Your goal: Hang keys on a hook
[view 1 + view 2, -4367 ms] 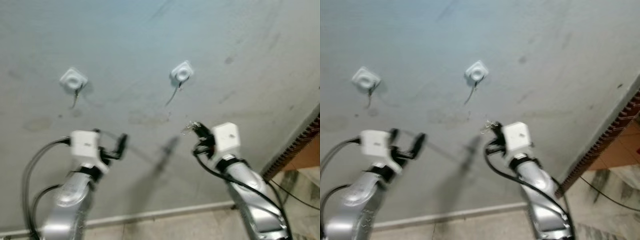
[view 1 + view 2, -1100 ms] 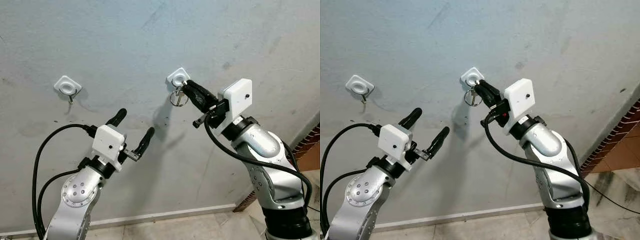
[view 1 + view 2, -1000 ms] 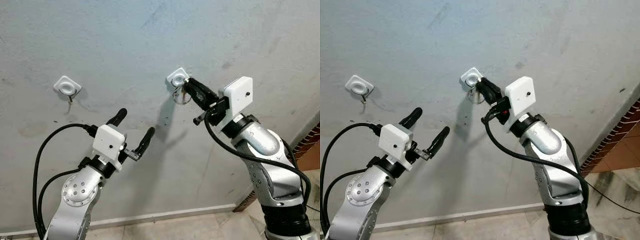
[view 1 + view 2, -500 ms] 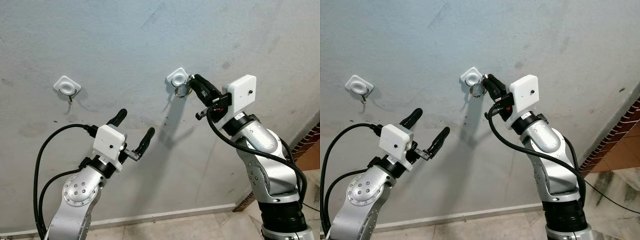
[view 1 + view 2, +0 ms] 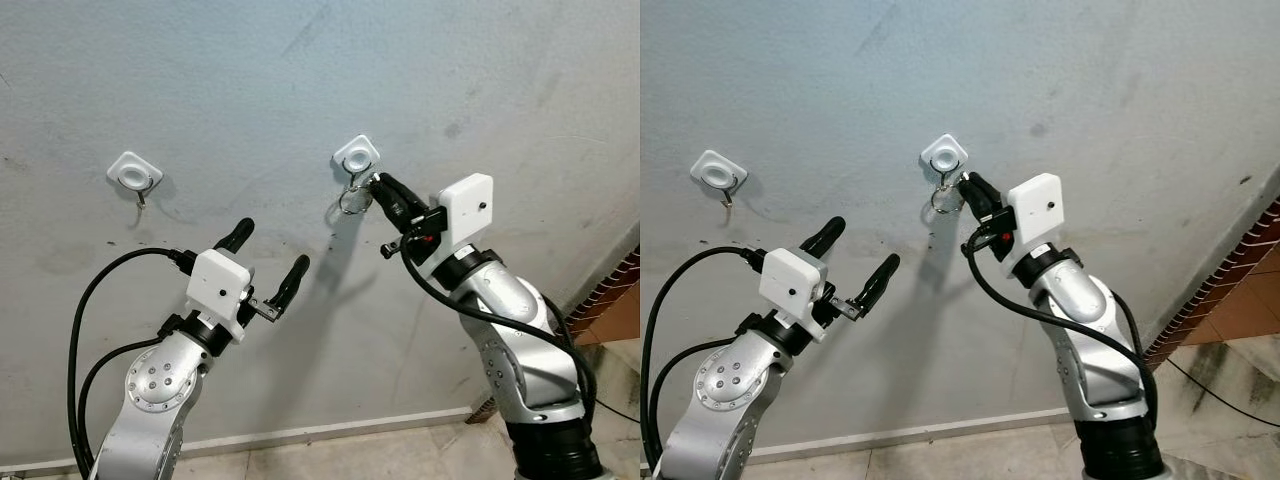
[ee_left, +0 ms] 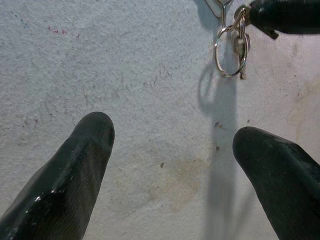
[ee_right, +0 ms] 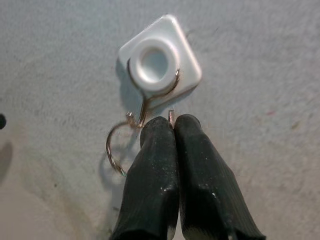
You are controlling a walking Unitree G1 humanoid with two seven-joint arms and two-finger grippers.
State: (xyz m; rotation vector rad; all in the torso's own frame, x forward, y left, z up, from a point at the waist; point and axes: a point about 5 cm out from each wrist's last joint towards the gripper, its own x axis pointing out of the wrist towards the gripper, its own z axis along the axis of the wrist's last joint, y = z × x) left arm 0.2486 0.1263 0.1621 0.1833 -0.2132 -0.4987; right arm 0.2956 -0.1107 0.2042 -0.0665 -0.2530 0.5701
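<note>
I have the right gripper (image 5: 376, 186) up at the wall (image 5: 300, 70), its fingers (image 7: 160, 170) pressed together on the keys (image 5: 350, 200), just under the white hook (image 5: 356, 157). From the right wrist camera the ring (image 7: 116, 145) looks threaded onto the wire of the hook, hanging beside my fingertips, though I cannot tell how far it sits into the bend. The left gripper (image 5: 270, 258) waits lower down and to the left with its fingers spread wide, holding nothing, well apart from the second hook (image 5: 133, 174).

My worry is the release. If the ring is only resting on the tip of the wire, opening the fingers could let the keys slide off and drop to the floor. Pulling back while the fingers are clamped could drag the ring off again, or tug the hook's pad loose from the wall. A sideways swing of the arm might also knock the ring free.

I can read no brand, label or writing anywhere: the hook pads, the white gripper housings and the wall are all plain.
</note>
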